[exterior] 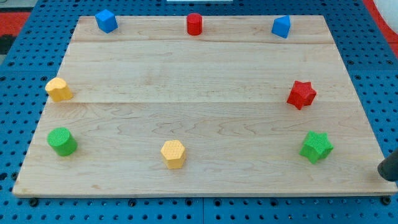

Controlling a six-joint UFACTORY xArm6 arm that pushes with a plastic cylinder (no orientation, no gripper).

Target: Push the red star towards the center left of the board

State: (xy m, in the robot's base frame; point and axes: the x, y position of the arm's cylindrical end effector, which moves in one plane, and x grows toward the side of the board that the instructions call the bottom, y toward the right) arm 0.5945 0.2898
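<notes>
**Camera view: tip parked over the board's right edge, red star untouched**

Red star [301,94] sits near the right edge of the board [199,74], about mid-height. Target is center left, so it has the whole width to cross.

Risks from here:
- Star points make a poor push face. An off-center hit will likely spin it or let it slip past the rod rather than drive it straight left.
- Green star [316,147] is near the bottom right corner, between the rod and the red one. Coming in on a diagonal could clip it and shove it along.
- Tip has to get to the star's right side first, and there's little board between the star and the right edge to line up on.
- Far end: yellow block [58,89] already sits at the left edge around mid-height. Overshoot would probably knock it off the board.
- Long push means drift builds up; yellow hexagon [173,154] near the bottom edge only matters if the line sags low.

Red cylinder [194,24] and both blue blocks [106,20] [281,27] line the top edge, well clear. Green cylinder [62,142] near the bottom left corner, also clear.

Tool: nothing to open or close, just a rod, holding nothing. Only a dark rounded bit shows at the view's right margin, low down, over the board's right edge. That's probably my tip [390,168], but it's cropped, so I can't tell its exact end. It touches no block.
</notes>
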